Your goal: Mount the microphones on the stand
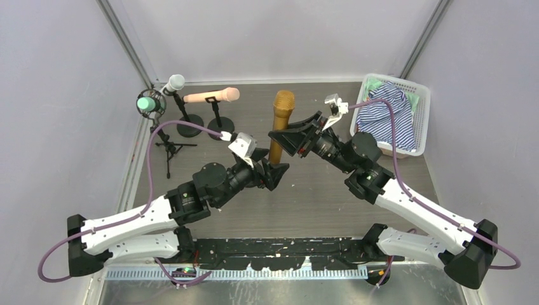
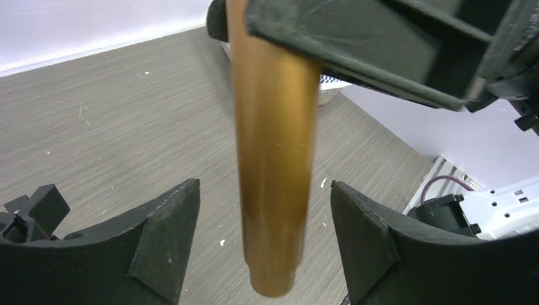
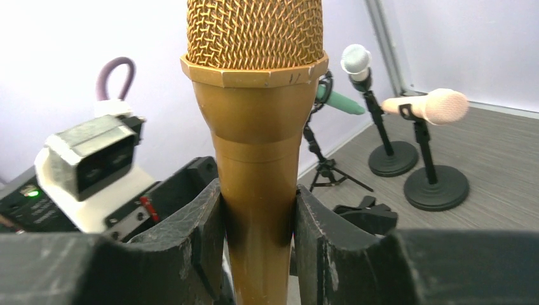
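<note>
a: where's the gold mic (image 3: 254,127)?
b: upright over mid tabletop (image 1: 318,197), right gripper (image 3: 257,189) clamped on its body.
a: left gripper (image 2: 264,185)?
b: apart, flanking its lower end, not touching.

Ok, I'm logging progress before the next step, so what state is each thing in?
golden-brown microphone: upright, unmounted, clamped below its head
right hand: shut on the golden-brown microphone
left hand: open, fingers flanking the microphone's lower end without touching
white microphone: mounted, tilted upward
peach-pink microphone: mounted, roughly level
mint green microphone: mounted
basket: holding a striped cloth
</note>
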### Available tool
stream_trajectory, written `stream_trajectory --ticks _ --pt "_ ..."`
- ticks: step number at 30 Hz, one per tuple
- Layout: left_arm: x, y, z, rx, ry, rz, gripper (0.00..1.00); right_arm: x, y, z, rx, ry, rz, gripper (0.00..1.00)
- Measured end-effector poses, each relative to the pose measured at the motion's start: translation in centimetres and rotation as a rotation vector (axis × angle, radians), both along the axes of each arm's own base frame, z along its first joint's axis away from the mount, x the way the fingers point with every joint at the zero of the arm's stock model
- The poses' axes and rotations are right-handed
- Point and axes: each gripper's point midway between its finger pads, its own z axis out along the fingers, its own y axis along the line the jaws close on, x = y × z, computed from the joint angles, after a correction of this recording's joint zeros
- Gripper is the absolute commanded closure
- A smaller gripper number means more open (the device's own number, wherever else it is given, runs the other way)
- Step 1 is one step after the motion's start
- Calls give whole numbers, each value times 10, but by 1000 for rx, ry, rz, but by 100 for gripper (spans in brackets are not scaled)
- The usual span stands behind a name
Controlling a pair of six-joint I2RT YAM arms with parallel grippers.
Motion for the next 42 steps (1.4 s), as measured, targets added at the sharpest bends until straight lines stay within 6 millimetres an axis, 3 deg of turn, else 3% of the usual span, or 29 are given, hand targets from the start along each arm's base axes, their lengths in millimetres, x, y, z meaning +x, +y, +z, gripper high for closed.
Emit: stream_trajectory --ticks 2,5,8,10,12,14,21,29,35,38,42 --pt "3 -2 -1 0 -3 12 40 -6 1 5 21 -12 31 99" --pt "5 -4 -4 10 0 19 65 -12 2 8 51 -17 61 97" --pt "3 -7 -5 16 -6 10 85 -13 2 6 64 -5 72 83" --pt "3 -7 -5 22 -13 7 98 -14 2 6 69 1 73 66" --pt "3 -6 -5 21 -14 10 100 -14 2 6 72 1 74 51" --pt "3 -5 -4 22 -16 13 100 -14 2 7 80 9 74 43" --pt "9 2 -5 23 -13 59 100 -7 -7 15 113 36 13 35" --pt "9 3 -10 40 -6 58 100 1 -8 24 100 72 -26 34" --pt "8 2 -15 55 1 49 100 10 -1 17 60 120 -34 35" --pt "6 2 -18 66 6 40 100 13 3 12 42 138 -33 40" --pt "5 1 -21 74 10 31 100 13 5 9 34 149 -28 58"
